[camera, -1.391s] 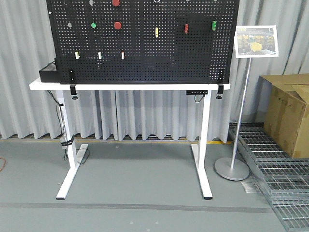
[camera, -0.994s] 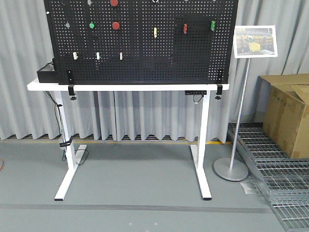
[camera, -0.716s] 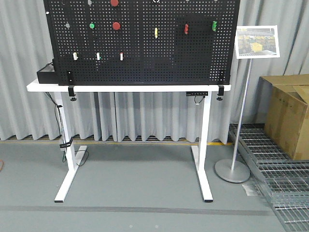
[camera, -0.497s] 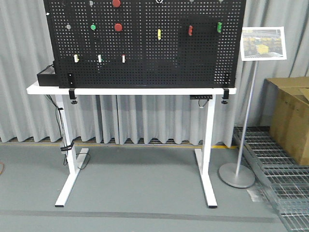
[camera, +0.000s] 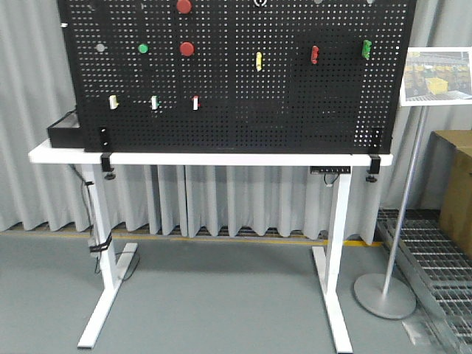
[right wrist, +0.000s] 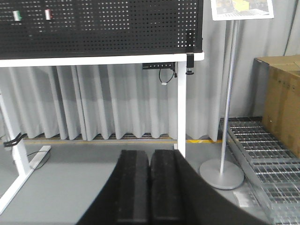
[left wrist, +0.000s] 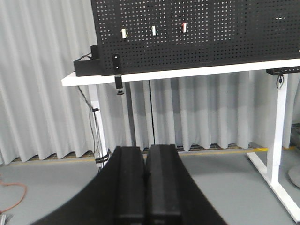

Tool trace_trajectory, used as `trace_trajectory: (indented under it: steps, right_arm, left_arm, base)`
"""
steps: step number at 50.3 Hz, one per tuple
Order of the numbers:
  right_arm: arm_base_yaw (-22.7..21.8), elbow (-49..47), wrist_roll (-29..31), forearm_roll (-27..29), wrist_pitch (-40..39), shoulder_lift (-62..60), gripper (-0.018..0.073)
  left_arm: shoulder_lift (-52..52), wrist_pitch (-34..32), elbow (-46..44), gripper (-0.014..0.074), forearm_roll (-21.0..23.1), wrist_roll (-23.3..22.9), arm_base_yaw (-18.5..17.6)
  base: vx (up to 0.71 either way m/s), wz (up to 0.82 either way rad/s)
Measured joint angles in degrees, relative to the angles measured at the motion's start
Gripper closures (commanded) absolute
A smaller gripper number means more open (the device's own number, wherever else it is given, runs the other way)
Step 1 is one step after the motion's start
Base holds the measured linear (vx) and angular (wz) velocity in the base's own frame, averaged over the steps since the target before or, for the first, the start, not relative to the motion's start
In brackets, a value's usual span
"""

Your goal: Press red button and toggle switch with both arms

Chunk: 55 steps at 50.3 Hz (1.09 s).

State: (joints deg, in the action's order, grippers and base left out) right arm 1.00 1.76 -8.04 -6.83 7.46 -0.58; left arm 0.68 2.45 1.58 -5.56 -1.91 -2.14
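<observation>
Closest to my wrist cameras, the left gripper [left wrist: 145, 152] is clenched, its two black fingers pressed flat together with nothing between them. The right gripper [right wrist: 150, 155] is clenched and empty in the same way. Both hang low over the grey floor, well short of the white desk [camera: 221, 158].

A black pegboard [camera: 236, 118] rises along the desk, held by black clamps at the front edge near the left and right corners. A black box [camera: 63, 131] sits at the desk's left edge, just beside the board.

Low on the board, above the left half of the desk, I see three small switches in a row, the rightmost a red-and-white switch [camera: 195, 102]. Higher on that side are a green button [camera: 143, 49] and, just right of it, the red button [camera: 186, 49]. A second red knob [camera: 184, 6] sits above it at the frame's top. Near mid-board is a pale-yellow switch [camera: 259, 60].

The toggle switch [camera: 315, 54], all red, is mounted above the right half of the desk, between the pale-yellow switch and a green switch [camera: 366, 49] toward the right edge.

Beyond the desk's right corner a sign stand [camera: 408, 192] rises from a round base, near a cardboard box [camera: 457, 177]. Grey curtains [camera: 29, 110] close the back.
</observation>
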Motion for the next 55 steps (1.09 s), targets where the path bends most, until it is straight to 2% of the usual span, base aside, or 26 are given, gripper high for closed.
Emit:
trace_trajectory:
  steps: [55]
  right_arm:
    - [0.0, 0.0, 0.0, 0.0, 0.0, 0.0, 0.0563]
  left_arm:
    - [0.0, 0.0, 0.0, 0.0594, 0.0, 0.0, 0.0]
  base:
    - [0.46, -0.02]
